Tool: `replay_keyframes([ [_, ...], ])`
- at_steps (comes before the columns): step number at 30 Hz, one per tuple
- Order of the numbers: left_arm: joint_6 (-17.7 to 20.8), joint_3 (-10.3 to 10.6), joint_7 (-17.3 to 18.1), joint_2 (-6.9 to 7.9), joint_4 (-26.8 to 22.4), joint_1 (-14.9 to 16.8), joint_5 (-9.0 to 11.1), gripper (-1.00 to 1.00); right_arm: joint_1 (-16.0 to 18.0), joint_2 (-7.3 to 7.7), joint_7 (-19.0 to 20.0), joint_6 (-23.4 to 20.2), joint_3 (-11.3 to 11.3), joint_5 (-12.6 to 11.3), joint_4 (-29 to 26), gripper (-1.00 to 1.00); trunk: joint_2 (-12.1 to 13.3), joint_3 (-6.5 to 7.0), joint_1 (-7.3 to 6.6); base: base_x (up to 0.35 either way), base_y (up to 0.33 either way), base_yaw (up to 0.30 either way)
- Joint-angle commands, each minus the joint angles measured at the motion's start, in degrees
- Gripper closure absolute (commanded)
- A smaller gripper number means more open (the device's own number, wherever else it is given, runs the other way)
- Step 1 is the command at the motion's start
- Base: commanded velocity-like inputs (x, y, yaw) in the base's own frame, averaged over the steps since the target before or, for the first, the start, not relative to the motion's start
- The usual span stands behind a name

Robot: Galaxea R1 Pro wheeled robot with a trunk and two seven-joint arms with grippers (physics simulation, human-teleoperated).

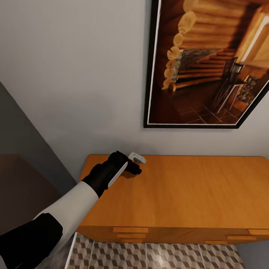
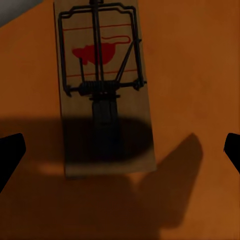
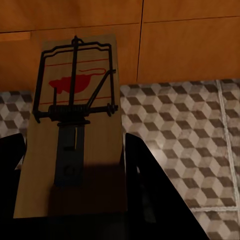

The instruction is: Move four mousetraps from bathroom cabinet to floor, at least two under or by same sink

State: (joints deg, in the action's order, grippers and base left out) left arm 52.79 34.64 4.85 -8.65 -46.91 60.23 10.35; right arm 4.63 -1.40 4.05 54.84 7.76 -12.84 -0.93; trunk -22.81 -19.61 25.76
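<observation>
A mousetrap (image 2: 102, 85), a flat wooden slab with a black wire spring and a red mouse print, lies on the orange wooden cabinet top (image 1: 194, 186). My left gripper (image 2: 121, 150) hovers over it, open, its black fingertips (image 2: 10, 152) far apart on either side. In the head view the left gripper (image 1: 135, 166) is over the top's back left part. My right gripper (image 3: 72, 170) is shut on a second mousetrap (image 3: 75, 100), held above the cube-patterned bathroom floor (image 3: 190, 130) in front of the cabinet's drawer fronts (image 3: 190, 45). The bathroom sink is out of view.
A large framed picture (image 1: 209, 63) of a log interior hangs on the white wall above the cabinet. Drawer handles (image 1: 130, 229) line the cabinet's front edge, with tiled floor (image 1: 168, 256) below. A dark surface (image 1: 18, 186) lies left of the cabinet.
</observation>
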Motion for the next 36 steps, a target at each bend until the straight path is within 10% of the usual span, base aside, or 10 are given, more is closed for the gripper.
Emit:
replay_keyframes([
  [1, 0.3, 0.1, -0.1, 0.02, 0.0, 0.1, 0.2, -1.00, 0.1, 0.00, 0.4, 0.2, 0.2, -0.6, 0.1, 1.00, -0.1, -0.16, 0.03, 0.000, 0.000, 0.000],
  [36, 0.2, 0.2, -0.4, 0.08, 0.3, 0.1, 0.1, -1.00, 0.1, 0.00, 0.4, 0.2, 0.2, -0.6, 0.1, 1.00, -0.1, -0.68, 0.03, 0.000, 0.000, 0.000],
])
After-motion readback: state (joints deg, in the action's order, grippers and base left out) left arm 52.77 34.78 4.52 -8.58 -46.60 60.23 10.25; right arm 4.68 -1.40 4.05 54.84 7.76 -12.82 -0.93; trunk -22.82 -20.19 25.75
